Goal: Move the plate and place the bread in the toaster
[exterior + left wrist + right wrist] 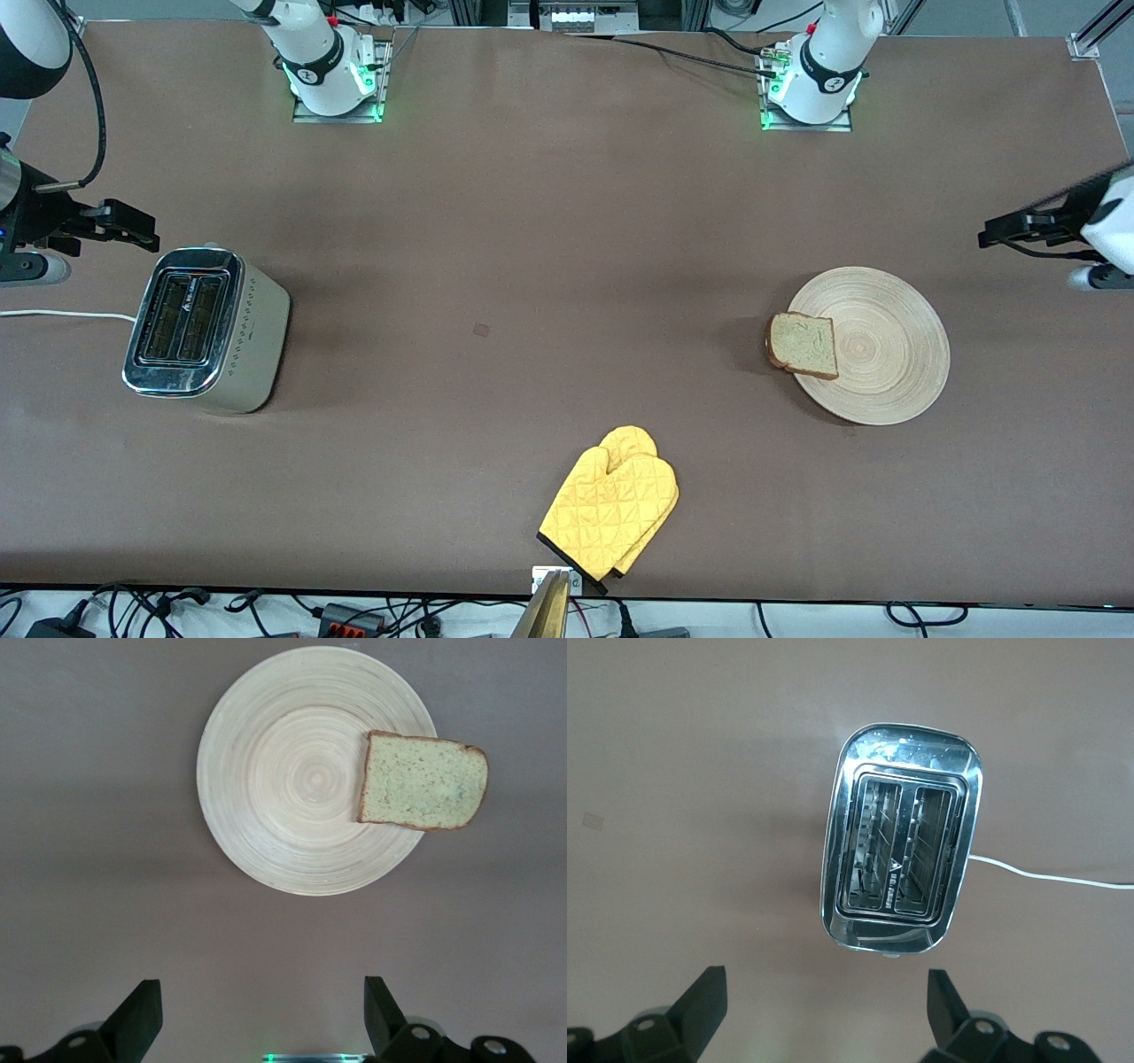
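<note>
A pale, speckled slice of bread [803, 345] with a dark crust overhangs the rim of the ringed wooden plate [886, 354] at the front view's right, well apart from the chrome-topped toaster [205, 330] at its left. The left gripper [1001, 232] and right gripper [133, 232] hover above the surface, jaws released. Best, likely, to grip the plate's bare rim and slide it level.
</note>
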You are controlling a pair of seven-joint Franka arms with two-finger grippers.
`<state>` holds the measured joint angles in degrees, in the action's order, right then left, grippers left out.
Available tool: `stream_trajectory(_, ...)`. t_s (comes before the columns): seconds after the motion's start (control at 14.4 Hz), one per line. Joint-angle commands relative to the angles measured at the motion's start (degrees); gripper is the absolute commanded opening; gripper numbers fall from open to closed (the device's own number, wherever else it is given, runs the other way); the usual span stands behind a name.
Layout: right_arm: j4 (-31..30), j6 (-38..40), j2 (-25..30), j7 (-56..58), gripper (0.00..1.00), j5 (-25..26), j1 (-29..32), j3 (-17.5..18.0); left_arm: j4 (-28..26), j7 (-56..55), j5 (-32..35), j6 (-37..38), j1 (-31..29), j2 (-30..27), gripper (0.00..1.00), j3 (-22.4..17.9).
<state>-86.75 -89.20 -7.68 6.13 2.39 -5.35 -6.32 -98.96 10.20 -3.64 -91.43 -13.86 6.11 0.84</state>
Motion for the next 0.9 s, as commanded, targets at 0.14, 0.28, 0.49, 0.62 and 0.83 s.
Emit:
stream_trajectory(0.14,0.62,1.05,0.03,-0.85,1.0,-0.11,0.17,0.08,3.69,18.69,-7.59,-7.43,-9.86,12.33,1.0,0.39)
stream_trajectory(0.28,0.62,1.14,0.03,-0.94,1.0,-0.11,0.17,0.08,3.6,21.86,-14.42,-7.71,-14.16,17.68,1.0,0.56)
stream_trajectory(0.49,0.62,1.14,0.03,-0.94,1.0,-0.2,0.25,0.08,3.77,31.87,-24.98,-7.8,-17.94,26.21,1.0,0.56)
stream_trajectory(0.62,0.53,1.22,0.12,-0.94,1.0,-0.2,0.25,0.08,3.86,36.89,-30.96,-7.8,-19.01,31.31,0.97,0.56)
stream_trajectory(0.83,0.35,1.22,0.21,-0.94,1.0,-0.2,0.25,0.08,3.86,40.24,-35.37,-7.8,-19.45,35.8,0.79,0.56)
